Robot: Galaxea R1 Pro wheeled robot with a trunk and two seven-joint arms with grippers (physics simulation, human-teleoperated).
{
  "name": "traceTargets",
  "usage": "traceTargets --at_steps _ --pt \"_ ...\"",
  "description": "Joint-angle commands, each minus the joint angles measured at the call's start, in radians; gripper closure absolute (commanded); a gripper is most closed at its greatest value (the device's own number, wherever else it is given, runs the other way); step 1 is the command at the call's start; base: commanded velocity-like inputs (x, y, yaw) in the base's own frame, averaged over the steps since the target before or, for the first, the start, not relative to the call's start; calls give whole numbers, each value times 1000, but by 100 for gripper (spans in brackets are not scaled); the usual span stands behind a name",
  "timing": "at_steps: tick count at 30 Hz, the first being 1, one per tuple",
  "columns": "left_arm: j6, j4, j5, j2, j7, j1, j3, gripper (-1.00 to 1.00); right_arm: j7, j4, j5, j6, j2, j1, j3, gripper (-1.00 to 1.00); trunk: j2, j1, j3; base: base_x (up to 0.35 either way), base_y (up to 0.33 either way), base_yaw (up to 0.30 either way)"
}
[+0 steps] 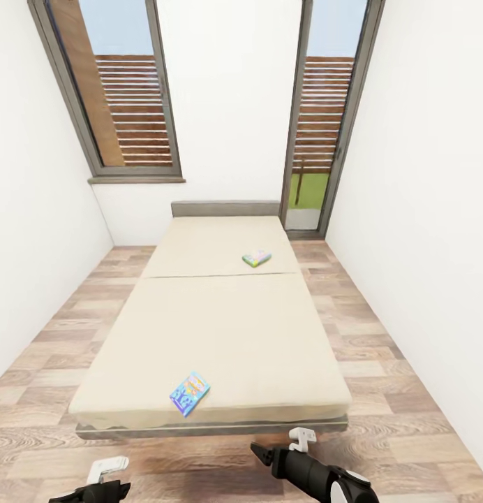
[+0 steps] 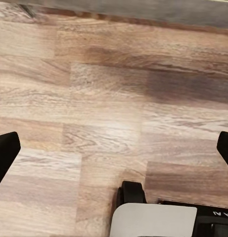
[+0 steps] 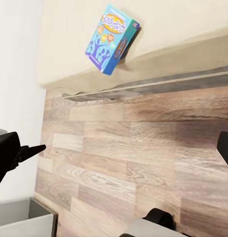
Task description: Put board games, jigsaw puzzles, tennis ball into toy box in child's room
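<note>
Centre frame, wide beige-mattressed grey-framed bed (image 1: 220,328) carrying blue flat board game box (image 1: 190,392) near its foot edge and green-pink flat box (image 1: 257,258) further up; lower frame, left gripper (image 2: 114,148) and right gripper (image 3: 118,148) both spread open over wood-plank floor (image 1: 381,433).

Head view: looked from high at the foot of the bed (image 1: 220,328), forward and down along its length toward the windows (image 1: 119,91) on the far wall; wide and distant, with both arms at the lower edge.
Left wrist view: looked steeply down at the wood-plank floor (image 2: 104,108) from close, the grey bed frame (image 2: 158,12) just at the edge.
Right wrist view: looked obliquely across the floor (image 3: 138,153) toward the foot of the bed (image 3: 84,34), near enough to show the blue board game (image 3: 112,38) printing.
Shared: head and right wrist views both took in the blue board game (image 1: 190,392) near the mattress's foot edge; all three showed floor and bed frame.
</note>
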Motion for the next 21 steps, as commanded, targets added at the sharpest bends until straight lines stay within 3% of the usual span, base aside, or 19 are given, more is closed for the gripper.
traceTargets --at_steps 1,10,21 --pt "1 0 -9 0 -4 0 8 -100 -1 -1 -9 8 0 0 -1 -100 -1 0 1 -184 0 0" --pt "1 0 -8 0 -3 0 8 -100 -1 -1 -9 8 0 0 -1 -100 -1 0 15 -236 0 0" --pt "0 0 -9 0 -3 0 8 -100 -1 -1 -9 7 1 0 -1 -100 -1 0 33 -28 0 0"
